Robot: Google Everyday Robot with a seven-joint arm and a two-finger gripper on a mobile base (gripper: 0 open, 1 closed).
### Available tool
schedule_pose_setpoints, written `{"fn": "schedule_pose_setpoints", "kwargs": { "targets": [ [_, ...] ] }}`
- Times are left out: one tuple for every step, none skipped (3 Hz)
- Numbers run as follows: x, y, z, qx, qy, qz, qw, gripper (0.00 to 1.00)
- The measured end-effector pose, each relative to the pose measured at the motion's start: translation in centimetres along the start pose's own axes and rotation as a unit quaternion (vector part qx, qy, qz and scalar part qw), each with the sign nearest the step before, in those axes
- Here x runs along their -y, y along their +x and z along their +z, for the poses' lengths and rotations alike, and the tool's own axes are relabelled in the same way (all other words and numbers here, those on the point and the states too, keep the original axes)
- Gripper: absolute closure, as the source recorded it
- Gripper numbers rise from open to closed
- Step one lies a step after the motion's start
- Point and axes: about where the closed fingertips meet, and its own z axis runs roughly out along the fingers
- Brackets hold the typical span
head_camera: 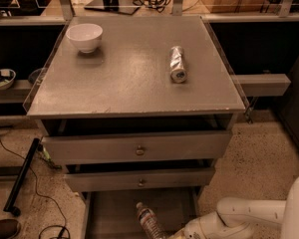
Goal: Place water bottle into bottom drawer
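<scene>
The water bottle [148, 221], clear with a white cap and a thin reddish band, stands tilted over the grey floor of the open bottom drawer [112, 208], cap pointing up and away. Its lower end meets my gripper [172, 234] at the bottom edge of the camera view. The gripper comes in from the right on the white arm [239, 215] and holds the bottle by its base. Most of the gripper is cut off by the frame edge.
The two upper drawers [139, 151] with round knobs stand slightly pulled out above the bottom one. A silver can [177, 63] lies on the cabinet top, and a white bowl [84, 36] stands at its back left. Cables and a black bar [21, 176] lie on the floor at left.
</scene>
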Motion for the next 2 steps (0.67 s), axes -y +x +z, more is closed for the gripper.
{"fn": "schedule_pose_setpoints", "kwargs": {
  "targets": [
    [0.6,-0.7,1.0,-0.002,-0.001,-0.003,1.0000,1.00],
    [1.8,-2.5,3.0,-0.011,-0.011,-0.010,0.9998,1.00]
  ]
}}
